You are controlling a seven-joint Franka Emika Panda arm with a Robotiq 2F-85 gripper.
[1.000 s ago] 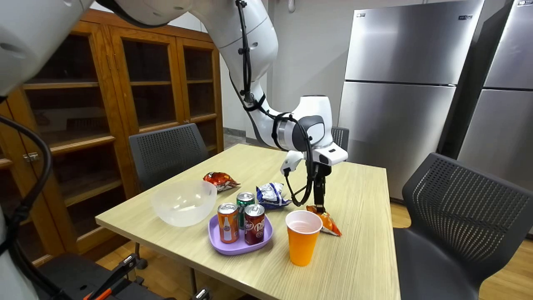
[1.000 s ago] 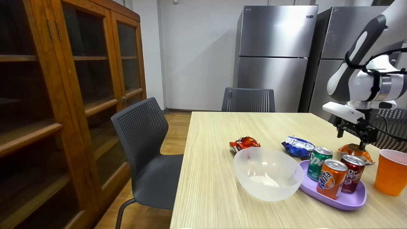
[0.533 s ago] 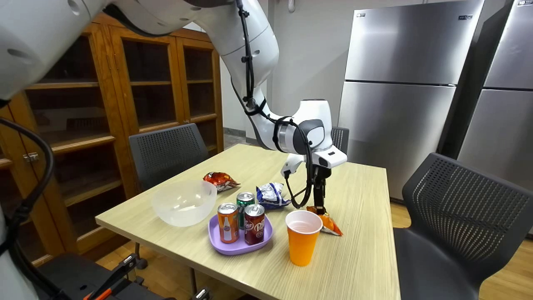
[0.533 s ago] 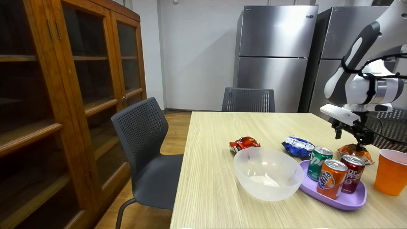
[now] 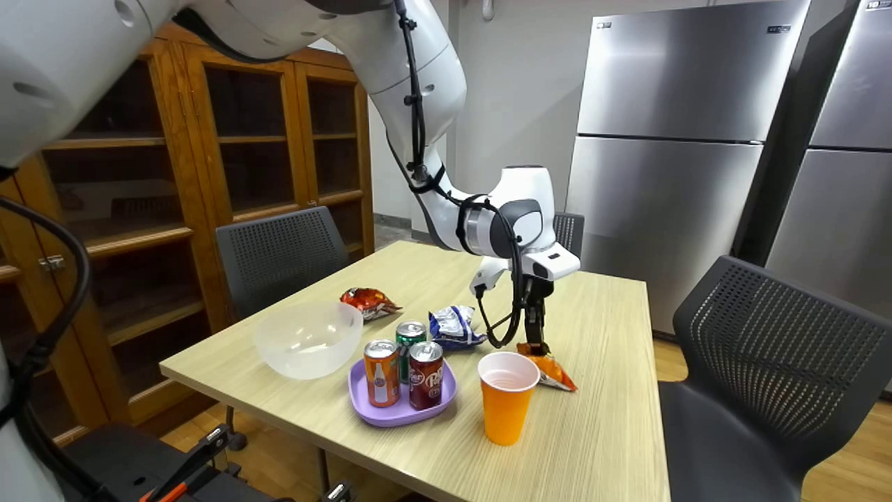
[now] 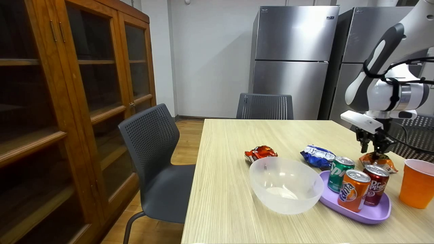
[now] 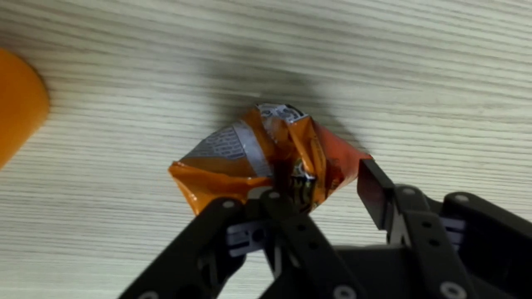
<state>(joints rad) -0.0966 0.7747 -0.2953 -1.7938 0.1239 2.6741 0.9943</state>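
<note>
Orange packet [image 7: 264,147]: creased film, glossy, foil-like
Gripper fingers [image 7: 376,195]: matt, hard-looking from where I stand
Blue packet [image 5: 453,326], red packet [image 5: 368,302]: crinkled, shiny film
Cans [image 5: 381,376]: painted metal, glossy, with bare bright lids
Purple tray [image 6: 369,217]: smooth plastic, low sheen
Orange cup [image 5: 507,413]: smooth plastic, semi-glossy
Bowl [image 6: 286,198]: frosted, translucent plastic
Table [image 5: 592,439]: fine wood grain, matt
Cabinet [image 6: 64,88], left: varnished wood, glossy panes
Fridges [image 5: 669,209], far: brushed-looking metal, softly reflective

Through my wrist camera I see an orange cup [image 7: 18,106] left of the fingers [image 7: 374,189]. In an exterior view I have a blue bag [image 5: 454,328] to their left, a purple tray [image 5: 398,420] with three cans [image 5: 426,376] farther left, then a frosted bowl [image 5: 301,355] and a red bag [image 5: 369,303]; a steel refrigerator [image 5: 669,216] stands behind the fingers, a dark chair [image 5: 773,376] to their right.
</note>
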